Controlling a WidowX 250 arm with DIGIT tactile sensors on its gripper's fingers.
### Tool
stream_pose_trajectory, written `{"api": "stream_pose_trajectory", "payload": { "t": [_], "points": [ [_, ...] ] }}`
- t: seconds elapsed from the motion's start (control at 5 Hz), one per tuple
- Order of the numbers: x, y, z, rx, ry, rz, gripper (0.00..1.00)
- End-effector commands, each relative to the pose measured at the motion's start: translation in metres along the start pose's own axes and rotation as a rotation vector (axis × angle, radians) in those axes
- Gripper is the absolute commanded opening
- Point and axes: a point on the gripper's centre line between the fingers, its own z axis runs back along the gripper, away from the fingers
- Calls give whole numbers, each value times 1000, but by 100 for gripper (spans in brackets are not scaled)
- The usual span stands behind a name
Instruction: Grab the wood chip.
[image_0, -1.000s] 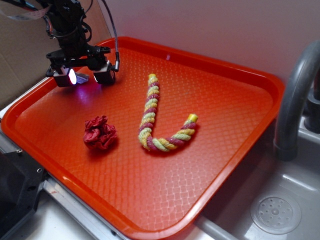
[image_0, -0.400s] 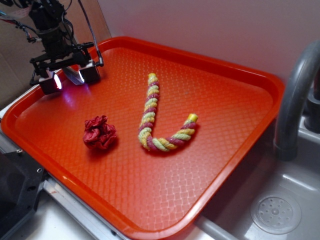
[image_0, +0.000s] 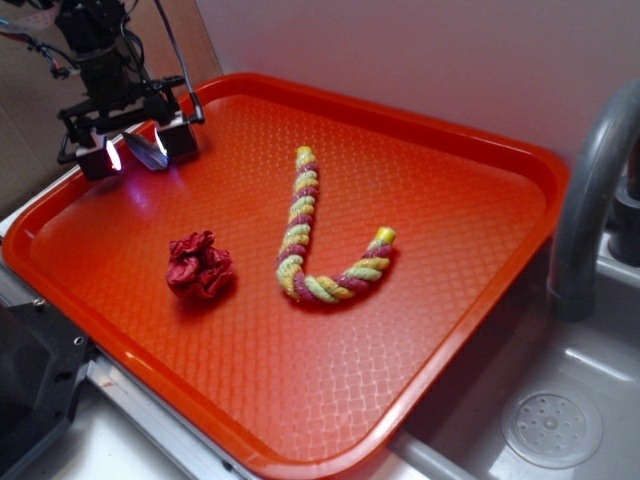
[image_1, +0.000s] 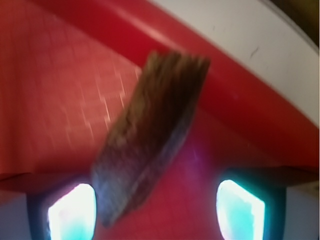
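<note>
The gripper (image_0: 128, 150) hangs above the far left corner of the orange tray (image_0: 470, 300), a grey-brown sliver, the wood chip (image_0: 146, 150), showing between its two lit pads. In the wrist view the wood chip (image_1: 152, 135) fills the middle of the frame, tilted and blurred, with the glowing pads at either side and the tray's rim behind it. The jaws appear open around the chip, which looks still at rest on the tray, though the contact itself cannot be made out. The dark red cloth ball (image_0: 200, 267) and the twisted rope (image_0: 310, 235) lie apart near the tray's centre, untouched. The grab looks not yet made, lining the open jaws up with the chip being the step in hand; the next move likely calls for a steady pinch, since the chip sits askew and could slip.
</note>
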Motion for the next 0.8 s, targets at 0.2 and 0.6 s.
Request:
{"api": "stream_pose_trajectory", "payload": {
  "t": [0.2,0.6],
  "points": [
    [9,-17,4,25,-62,-32,100],
    [1,-18,-11,73,-57,-61,100]
  ]
}}
